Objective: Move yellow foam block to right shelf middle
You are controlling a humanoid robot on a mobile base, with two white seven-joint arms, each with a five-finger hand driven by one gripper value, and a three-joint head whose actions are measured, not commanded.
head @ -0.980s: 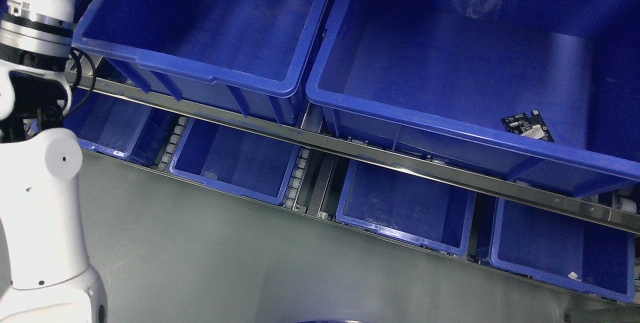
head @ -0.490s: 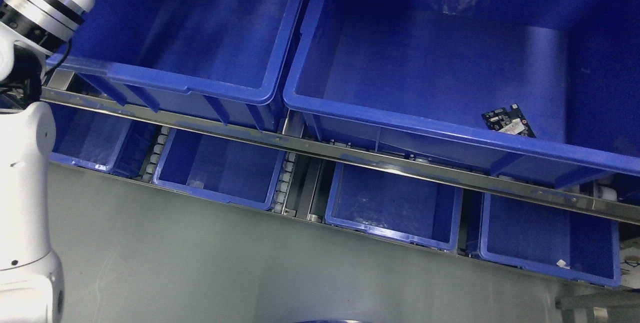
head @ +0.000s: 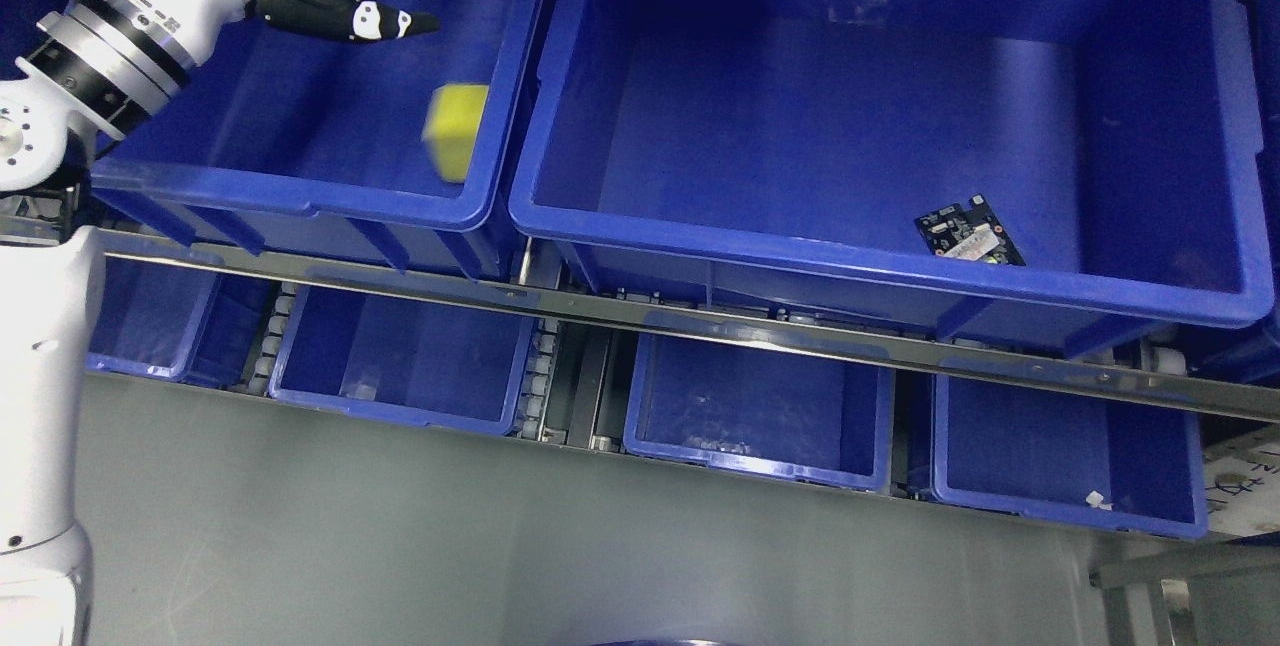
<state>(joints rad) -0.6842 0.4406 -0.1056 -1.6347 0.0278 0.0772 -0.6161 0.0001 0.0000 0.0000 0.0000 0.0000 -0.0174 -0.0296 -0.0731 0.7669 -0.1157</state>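
left robot hand (head: 330, 11): released, partly cut off | yellow foam block (head: 453, 131): blurred, inside left bin (head: 300, 196)

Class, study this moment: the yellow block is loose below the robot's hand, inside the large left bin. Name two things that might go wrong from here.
1. The yellow foam block looks blurred, apart from the left hand, near the left bin wall; it may bounce.
2. It may settle here rather than in the right bin holding the circuit board.

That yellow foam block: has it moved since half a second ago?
Yes. Then it was at the hand, at the picture's top; now the yellow foam block is blurred, apart from the fingers, lower inside the upper left bin.
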